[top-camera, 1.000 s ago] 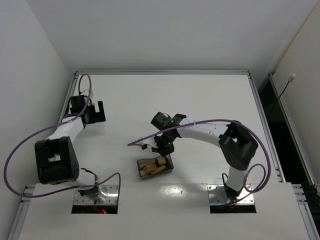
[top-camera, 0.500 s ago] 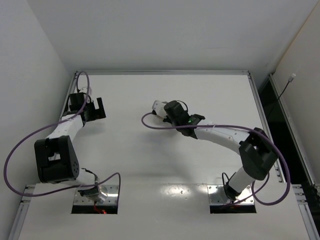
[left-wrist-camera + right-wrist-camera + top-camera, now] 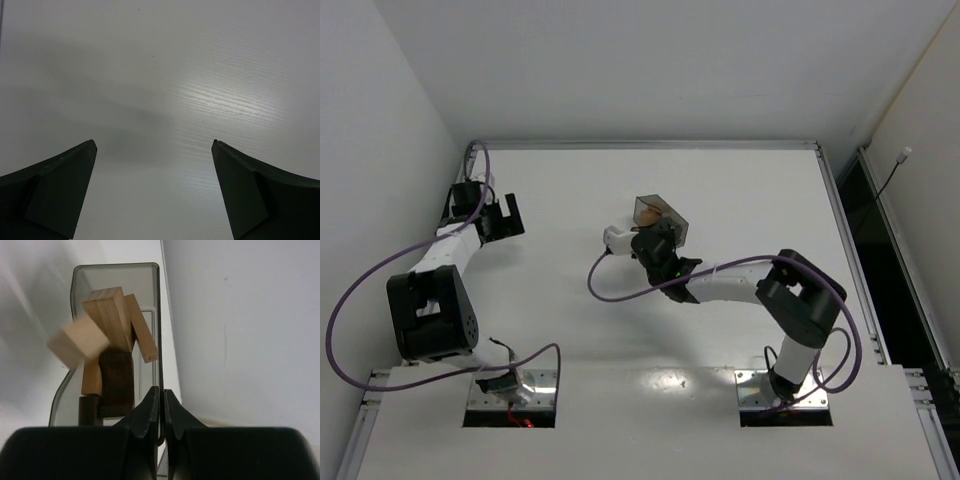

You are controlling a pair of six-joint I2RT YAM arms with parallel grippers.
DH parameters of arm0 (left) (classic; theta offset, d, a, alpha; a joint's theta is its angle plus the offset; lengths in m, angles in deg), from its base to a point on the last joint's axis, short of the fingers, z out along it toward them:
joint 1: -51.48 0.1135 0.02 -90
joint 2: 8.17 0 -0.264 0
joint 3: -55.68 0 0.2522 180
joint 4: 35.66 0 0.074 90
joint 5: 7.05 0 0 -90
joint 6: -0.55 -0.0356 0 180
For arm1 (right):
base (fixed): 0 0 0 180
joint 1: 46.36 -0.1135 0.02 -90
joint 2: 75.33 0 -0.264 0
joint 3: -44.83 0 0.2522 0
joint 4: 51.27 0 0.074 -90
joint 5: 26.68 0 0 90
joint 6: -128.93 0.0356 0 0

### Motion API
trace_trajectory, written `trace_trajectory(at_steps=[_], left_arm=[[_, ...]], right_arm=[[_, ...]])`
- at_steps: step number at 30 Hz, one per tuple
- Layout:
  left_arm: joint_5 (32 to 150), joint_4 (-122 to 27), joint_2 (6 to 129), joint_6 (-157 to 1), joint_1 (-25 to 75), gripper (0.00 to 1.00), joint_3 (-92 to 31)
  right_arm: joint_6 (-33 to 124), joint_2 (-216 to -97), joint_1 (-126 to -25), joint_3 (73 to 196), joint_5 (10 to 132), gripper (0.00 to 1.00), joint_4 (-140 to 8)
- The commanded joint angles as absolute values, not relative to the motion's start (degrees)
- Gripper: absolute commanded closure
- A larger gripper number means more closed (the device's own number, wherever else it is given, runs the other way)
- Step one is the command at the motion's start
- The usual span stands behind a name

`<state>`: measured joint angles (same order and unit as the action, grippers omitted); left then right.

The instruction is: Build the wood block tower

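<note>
wood blocks (image 3: pixel 112 315) are seen loose in a jumble, not stacked, inside a dark translucent tray (image 3: pixel 120 272) that is held tipped near the middle of the table (image 3: pixel 750 180). nearest in the right wrist view, the right gripper (image 3: pixel 161 390) is closed on the tray's thin side wall, which is pinched between both fingers. just beyond the fingertips two dark brown blocks (image 3: pixel 117 380) are found, one large with a rounded top and one smaller at the lower left. past them, light tan pieces are leaned against each other: a thick grained block, a thin plank (image 3: pixel 142 335) tilted beside it, and a pale cube (image 3: pixel 79 342) blurred at the tray's open edge. farther off, at the table's left side, the left gripper (image 3: pixel 505 215) is spread wide with nothing held, and only bare table is shown between its fingers in the left wrist view
</note>
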<state>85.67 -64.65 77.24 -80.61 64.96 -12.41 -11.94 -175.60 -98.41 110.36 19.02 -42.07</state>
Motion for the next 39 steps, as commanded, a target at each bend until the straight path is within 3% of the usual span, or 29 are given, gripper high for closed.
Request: trace_trajectory(at_steps=[1, 13, 21, 32, 39], left_arm=[[86.3, -65.3, 77.5, -81.5, 67.3, 0.00, -15.3], [91.9, -67.2, 81.1, -80.8, 71.8, 0.00, -17.7], [96.8, -68.3, 84.4, -80.3, 74.3, 0.00, -19.5], [101.3, -67.8, 86.1, -80.3, 74.3, 0.00, -19.5], [94.5, -63.0, 76.9, -84.6, 71.2, 0.00, -14.3]], right_arm=[[-26.3, -175.4, -101.1, 106.4, 14.8, 1.00, -22.3], [-51.8, -182.5, -106.9, 91.4, 13.5, 1.00, 3.1], [-73.5, -198.2, -110.0, 84.3, 14.7, 1.00, 38.8], [-76.0, -199.0, -110.0, 84.3, 14.0, 1.00, 38.9], [-76.0, -194.4, -108.3, 97.2, 9.8, 1.00, 37.8]])
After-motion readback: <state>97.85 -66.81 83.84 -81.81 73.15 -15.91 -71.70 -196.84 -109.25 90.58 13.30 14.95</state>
